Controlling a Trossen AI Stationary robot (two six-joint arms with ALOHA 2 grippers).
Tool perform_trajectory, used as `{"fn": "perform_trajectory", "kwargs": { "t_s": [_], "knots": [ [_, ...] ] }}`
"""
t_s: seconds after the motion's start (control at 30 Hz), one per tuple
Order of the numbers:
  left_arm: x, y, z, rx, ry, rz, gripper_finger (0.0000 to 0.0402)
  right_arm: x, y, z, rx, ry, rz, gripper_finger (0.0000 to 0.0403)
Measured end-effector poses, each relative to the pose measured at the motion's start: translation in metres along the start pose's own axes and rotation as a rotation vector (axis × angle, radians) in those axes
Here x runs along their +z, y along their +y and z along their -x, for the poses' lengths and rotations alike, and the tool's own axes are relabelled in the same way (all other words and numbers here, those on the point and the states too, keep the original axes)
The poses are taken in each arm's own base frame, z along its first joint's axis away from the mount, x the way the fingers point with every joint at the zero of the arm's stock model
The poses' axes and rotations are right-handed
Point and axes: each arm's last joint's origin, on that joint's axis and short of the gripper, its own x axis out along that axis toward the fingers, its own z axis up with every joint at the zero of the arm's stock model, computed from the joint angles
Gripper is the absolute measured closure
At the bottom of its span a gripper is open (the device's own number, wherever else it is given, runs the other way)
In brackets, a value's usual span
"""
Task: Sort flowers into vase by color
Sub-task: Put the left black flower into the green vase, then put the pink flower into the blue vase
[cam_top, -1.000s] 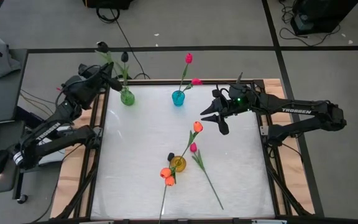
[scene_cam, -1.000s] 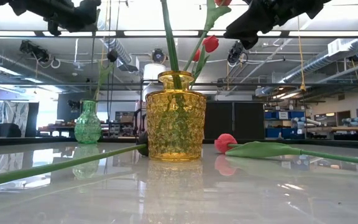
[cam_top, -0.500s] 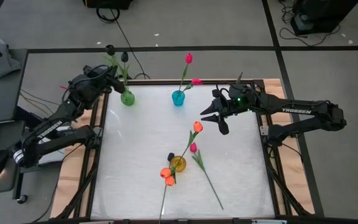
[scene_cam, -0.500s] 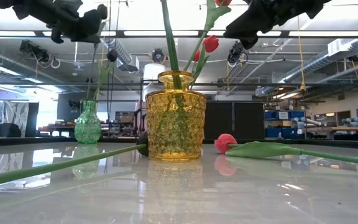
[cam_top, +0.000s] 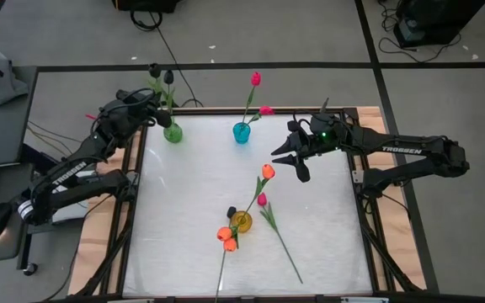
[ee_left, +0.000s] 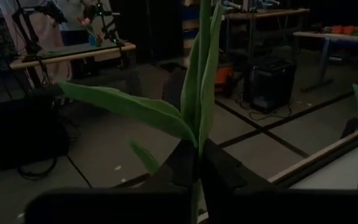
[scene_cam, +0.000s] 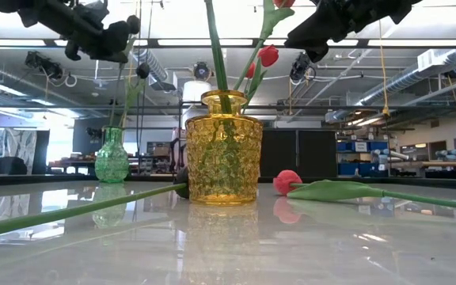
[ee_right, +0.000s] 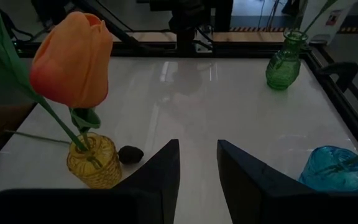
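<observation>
Holding a black tulip (cam_top: 154,70) in my closed left gripper (cam_top: 147,103) above the green vase (cam_top: 173,132), upper left, I see the right gripper (cam_top: 290,157) part-open and empty.

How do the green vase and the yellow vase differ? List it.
The green vase stands at the table's far left corner; the yellow vase stands mid-table. The green vase holds black tulips, the yellow vase an orange tulip. In the low view the green vase is slim-necked, the yellow vase squat. Both are upright, textured glass.
</observation>
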Motion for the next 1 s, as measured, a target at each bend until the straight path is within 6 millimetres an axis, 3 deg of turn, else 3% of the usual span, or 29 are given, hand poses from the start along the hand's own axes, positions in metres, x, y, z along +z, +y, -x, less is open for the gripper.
{"fn": "perform_trajectory", "kwargs": {
  "t_s": [0.47, 1.0],
  "knots": [
    [-0.003, 0.002, 0.0, 0.055, 0.031, -0.027, 0.0335, 0.0, 0.0, 0.0, 0.0, 0.001, 0.0, 0.0285],
    [-0.013, 0.002, 0.001, 0.055, 0.127, -0.044, 0.0254, 0.0, 0.0, 0.0, 0.0, 0.002, -0.001, 0.0285]
  ]
}}
